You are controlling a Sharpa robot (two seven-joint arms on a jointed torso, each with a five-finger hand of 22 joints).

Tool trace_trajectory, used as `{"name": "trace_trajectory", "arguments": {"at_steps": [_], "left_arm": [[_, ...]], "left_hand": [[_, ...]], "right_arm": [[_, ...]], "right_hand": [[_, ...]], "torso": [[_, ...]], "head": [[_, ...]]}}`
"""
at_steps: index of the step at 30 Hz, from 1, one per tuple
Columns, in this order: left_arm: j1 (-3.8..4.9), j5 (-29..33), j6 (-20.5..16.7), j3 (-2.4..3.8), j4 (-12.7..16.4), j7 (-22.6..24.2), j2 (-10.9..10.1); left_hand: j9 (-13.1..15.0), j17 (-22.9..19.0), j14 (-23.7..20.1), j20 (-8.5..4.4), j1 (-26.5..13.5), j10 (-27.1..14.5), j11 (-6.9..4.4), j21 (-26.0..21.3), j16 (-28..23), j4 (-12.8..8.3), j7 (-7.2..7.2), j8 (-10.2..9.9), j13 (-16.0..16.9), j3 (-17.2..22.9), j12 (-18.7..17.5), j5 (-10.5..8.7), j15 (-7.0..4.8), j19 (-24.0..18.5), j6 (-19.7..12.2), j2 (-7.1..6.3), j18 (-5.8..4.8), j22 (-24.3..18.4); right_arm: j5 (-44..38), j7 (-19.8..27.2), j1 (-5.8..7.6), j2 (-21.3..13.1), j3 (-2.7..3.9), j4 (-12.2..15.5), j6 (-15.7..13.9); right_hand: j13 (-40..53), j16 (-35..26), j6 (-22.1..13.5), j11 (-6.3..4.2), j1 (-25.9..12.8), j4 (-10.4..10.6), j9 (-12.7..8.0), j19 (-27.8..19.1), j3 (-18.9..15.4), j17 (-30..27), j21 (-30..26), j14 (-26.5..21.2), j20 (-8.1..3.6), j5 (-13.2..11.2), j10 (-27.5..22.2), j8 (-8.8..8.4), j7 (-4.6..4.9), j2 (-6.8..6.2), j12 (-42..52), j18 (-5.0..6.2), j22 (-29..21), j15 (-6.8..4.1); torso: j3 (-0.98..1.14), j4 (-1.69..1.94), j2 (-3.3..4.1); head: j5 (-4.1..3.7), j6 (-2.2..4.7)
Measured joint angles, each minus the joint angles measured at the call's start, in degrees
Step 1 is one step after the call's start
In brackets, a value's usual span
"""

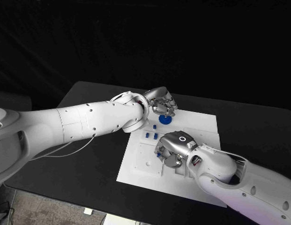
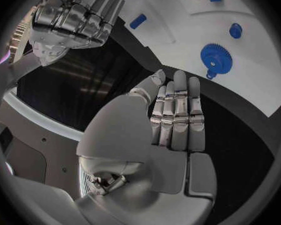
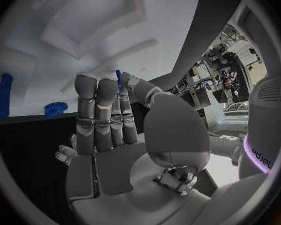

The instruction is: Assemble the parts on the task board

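Black worktop (image 1: 267,126) carried the white task board (image 1: 199,126) at its middle. Over the board's far edge hovered the left hand (image 1: 161,104), its fingers (image 2: 178,110) straight and side by side, holding nothing, just beside a blue gear (image 1: 165,119) seated on the board. Nearer the robot, the right hand (image 1: 174,149) hung over the board's recesses, its fingers (image 3: 100,110) closed on a small blue peg. Small blue pegs (image 1: 151,135) stood on the board between the two hands.
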Motion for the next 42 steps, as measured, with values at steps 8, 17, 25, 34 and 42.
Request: {"name": "trace_trajectory", "arguments": {"at_steps": [8, 17, 25, 34, 42], "left_arm": [[0.0, 0.01, 0.01, 0.0, 0.02, 0.0, 0.02], [0.02, 0.01, 0.01, 0.0, 0.05, 0.0, 0.07], [0.03, 0.01, 0.01, 0.0, 0.1, -0.01, 0.18], [0.07, 0.03, 0.02, 0.0, 0.1, -0.01, 0.22], [0.09, 0.07, 0.02, 0.0, 0.09, -0.01, 0.14]], "left_hand": [[0.0, 0.0, 0.0, 0.0, 0.0, 0.0, 0.0, 0.0, 0.0, 0.0, 0.0, 0.0, 0.0, 0.0, 0.0, 0.0, 0.0, 0.0, 0.0, 0.0, 0.0, 0.0], [0.0, 0.11, 0.0, 0.0, 0.0, 0.0, 0.0, 0.0, 0.0, 0.0, 0.0, 0.0, 0.0, 0.0, 0.0, 0.0, 0.0, 0.0, 0.0, 0.0, 0.0, -0.08], [0.0, 0.11, 0.0, 0.0, 0.0, 0.0, 0.0, 0.0, 0.0, 0.0, 0.0, 0.0, 0.0, 0.0, 0.0, 0.0, 0.0, 0.0, 0.0, 0.0, 0.0, -0.08], [0.0, 0.1, 0.0, 0.0, 0.0, 0.0, 0.0, 0.0, 0.0, 0.0, 0.0, 0.0, 0.0, 0.0, 0.0, 0.0, 0.0, 0.0, 0.0, 0.0, 0.0, -0.08], [0.0, 0.1, 0.0, 0.0, 0.0, 0.0, 0.0, 0.0, 0.0, -0.12, 0.14, 0.0, 0.0, 0.12, 0.0, 0.0, 0.0, 0.0, -0.14, 0.0, 0.0, -0.13]], "right_arm": [[-0.55, -0.26, 0.01, 0.05, -0.07, -0.28, 0.29], [-1.42, -0.67, 0.05, 0.64, -0.37, -0.75, 0.42], [-2.01, -0.94, 0.17, 1.06, -0.9, -1.2, 0.31], [-1.61, -0.78, 0.12, 0.99, -1.35, -1.55, 0.13], [-0.58, -0.51, 0.04, 0.24, -1.44, -1.3, -1.18]], "right_hand": [[-0.02, 0.0, -0.03, 0.0, 0.0, -0.17, 0.02, 0.07, 0.16, -0.09, 0.0, 0.0, 0.08, 0.0, 0.0, -0.1, 0.05, 0.0, -0.04, 0.01, 0.34, 0.0], [-0.02, -0.01, 0.02, 0.0, -0.09, -0.18, 0.01, 0.08, 0.16, -0.16, -0.56, 0.0, 0.08, 0.0, 0.0, 0.07, 0.12, -0.09, -0.04, 0.09, 0.83, 0.01], [-0.01, -0.01, -0.05, 0.0, -0.16, -0.17, -0.06, 0.08, 0.15, -0.21, -1.14, 0.0, 0.08, 0.0, -0.01, 0.05, 0.19, -0.16, -0.03, 0.09, 0.94, 0.01], [0.0, -0.01, -5.26, 1.83, -1.09, 1.36, -0.01, 0.23, -7.42, -0.59, -5.18, -0.29, 0.99, 0.7, -6.18, 0.42, 1.15, -1.06, 0.08, 1.33, -0.39, 0.72], [-0.28, -0.85, -9.54, 3.68, 0.24, 2.84, -0.25, 0.18, -15.98, -1.73, -10.08, -0.19, 2.44, -0.38, -12.89, 0.33, 1.57, -2.93, 0.22, 3.08, -3.33, 1.81]], "torso": [[-0.01, 0.0, 0.0], [-0.04, 0.02, 0.01], [-0.06, 0.01, 0.0], [-0.08, -0.04, -0.01], [-0.04, 0.0, -0.01]], "head": [[-0.14, 0.03], [-0.14, 0.08], [-0.13, -0.05], [-0.17, -0.13], [-0.27, -0.01]]}}
